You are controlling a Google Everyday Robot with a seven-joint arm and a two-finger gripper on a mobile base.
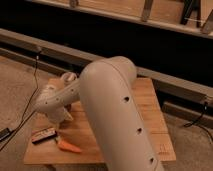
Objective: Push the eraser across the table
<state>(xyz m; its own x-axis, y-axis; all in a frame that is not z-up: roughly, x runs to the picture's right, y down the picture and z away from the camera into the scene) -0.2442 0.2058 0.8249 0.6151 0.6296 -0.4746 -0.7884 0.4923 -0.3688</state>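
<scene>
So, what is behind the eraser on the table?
The gripper hangs just behind the eraser, over the table. The arm covers the table's middle, so anything there is hidden.

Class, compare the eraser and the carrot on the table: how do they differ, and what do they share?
The eraser is a flat dark block with a lighter top; the carrot is orange and tapered. The eraser sits further left in view; the carrot lies nearer the table's front edge. Both lie flat, close to the gripper, which hangs just behind them.
</scene>
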